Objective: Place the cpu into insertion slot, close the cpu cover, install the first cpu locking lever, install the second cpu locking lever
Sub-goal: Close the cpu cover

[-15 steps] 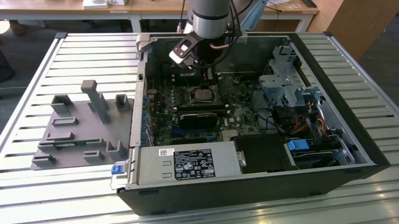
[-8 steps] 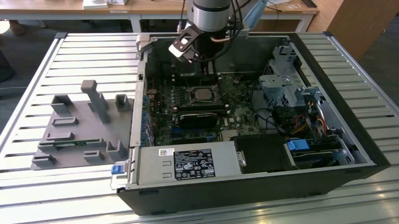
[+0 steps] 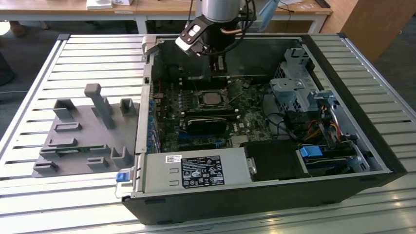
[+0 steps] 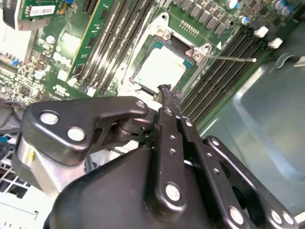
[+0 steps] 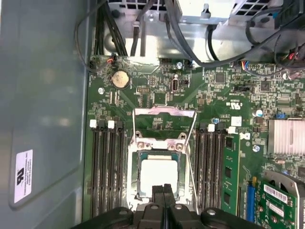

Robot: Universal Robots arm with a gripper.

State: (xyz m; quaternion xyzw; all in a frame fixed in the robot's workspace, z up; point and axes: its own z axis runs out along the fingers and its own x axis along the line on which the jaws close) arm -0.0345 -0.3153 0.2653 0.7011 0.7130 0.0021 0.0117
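The cpu (image 5: 159, 175) lies flat in the insertion slot (image 5: 132, 167), its pale metal top facing up, and it shows again in the second wrist view (image 4: 159, 69). The cpu cover (image 5: 164, 111) stands raised off the slot at the socket's hinge side. A thin wire locking lever (image 4: 233, 58) sticks out sideways from the socket, unlatched. My gripper (image 5: 163, 192) is shut with nothing between its fingers, its tips just over the chip's near edge (image 4: 166, 90). In the exterior view the gripper (image 3: 218, 68) hangs inside the case above the socket (image 3: 211, 97).
Long black memory slots (image 5: 105, 167) flank the socket on both sides. The open computer case (image 3: 364, 146) holds a power supply (image 3: 195, 173), drive cages and cable bundles (image 3: 318, 126). A grey fixture plate (image 3: 85, 131) lies on the slatted table at the exterior view's left.
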